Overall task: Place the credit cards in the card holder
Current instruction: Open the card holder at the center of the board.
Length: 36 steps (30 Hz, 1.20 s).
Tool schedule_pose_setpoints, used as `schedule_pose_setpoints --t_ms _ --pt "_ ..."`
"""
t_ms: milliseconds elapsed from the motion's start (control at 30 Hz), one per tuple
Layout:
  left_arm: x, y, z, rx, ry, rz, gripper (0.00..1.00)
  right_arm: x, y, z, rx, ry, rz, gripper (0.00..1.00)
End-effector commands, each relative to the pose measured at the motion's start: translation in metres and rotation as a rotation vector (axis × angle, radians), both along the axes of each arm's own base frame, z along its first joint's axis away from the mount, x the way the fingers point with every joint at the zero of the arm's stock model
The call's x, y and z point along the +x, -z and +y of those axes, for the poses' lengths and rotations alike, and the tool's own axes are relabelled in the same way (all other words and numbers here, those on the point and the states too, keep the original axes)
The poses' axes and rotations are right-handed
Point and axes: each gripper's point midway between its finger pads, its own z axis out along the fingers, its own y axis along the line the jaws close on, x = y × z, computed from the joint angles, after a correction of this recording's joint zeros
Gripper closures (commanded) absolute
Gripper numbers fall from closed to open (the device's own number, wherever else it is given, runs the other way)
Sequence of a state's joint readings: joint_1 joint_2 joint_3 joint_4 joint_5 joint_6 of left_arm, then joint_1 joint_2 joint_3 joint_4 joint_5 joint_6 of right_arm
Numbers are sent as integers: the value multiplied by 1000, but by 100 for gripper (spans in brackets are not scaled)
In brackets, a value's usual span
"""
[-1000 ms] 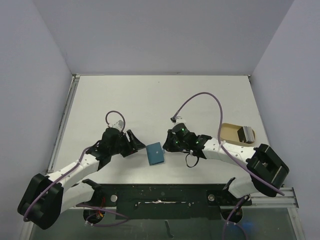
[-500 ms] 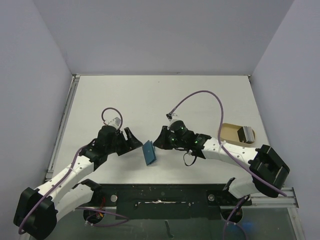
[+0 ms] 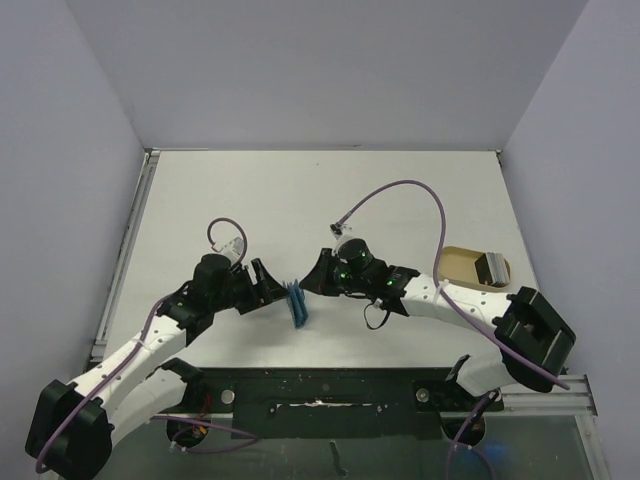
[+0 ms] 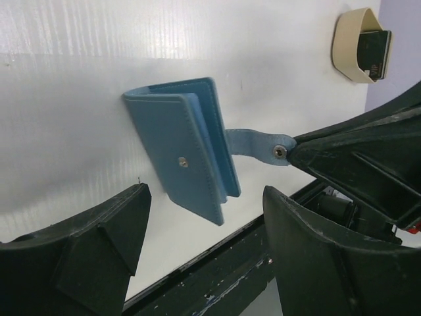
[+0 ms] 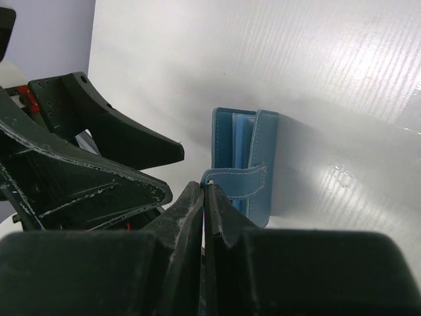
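The teal-blue card holder [image 3: 298, 305] stands on edge between my two grippers, its leaves slightly apart. My right gripper [image 3: 312, 282] is shut on its snap tab [image 5: 238, 181], which stretches out from the holder [image 4: 187, 158] to the pinching right gripper tips [image 4: 299, 150]. My left gripper [image 4: 205, 197] is open, its fingers [image 3: 268, 280] just left of the holder and not touching it. A dark stack that looks like the credit cards [image 3: 493, 268] stands in a tan dish [image 4: 345, 46] at the right.
The black frame rail [image 3: 320, 385] runs along the table's near edge, close below the holder. The right arm's purple cable [image 3: 400, 190] arches over the middle. A metal strip [image 3: 128, 250] borders the left side.
The card holder has turned from lying nearly flat to standing on edge and shifted slightly left, pulled by the right gripper. My left gripper was already open beside it and has barely changed.
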State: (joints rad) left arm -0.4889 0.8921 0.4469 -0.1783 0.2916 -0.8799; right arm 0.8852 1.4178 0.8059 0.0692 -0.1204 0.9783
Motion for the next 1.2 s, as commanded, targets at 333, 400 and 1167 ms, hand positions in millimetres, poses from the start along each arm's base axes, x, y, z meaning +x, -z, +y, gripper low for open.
schedule_pose_setpoints --t_ms 333,400,1167 --pt "6 9 -1 8 8 -23 34 13 -24 -11 -1 73 -64 100" --pt "7 8 -2 3 9 -27 34 13 -32 -10 16 73 -73 100" --pt "-1 35 -8 -34 17 44 37 8 14 -71 -154 231 -17 100"
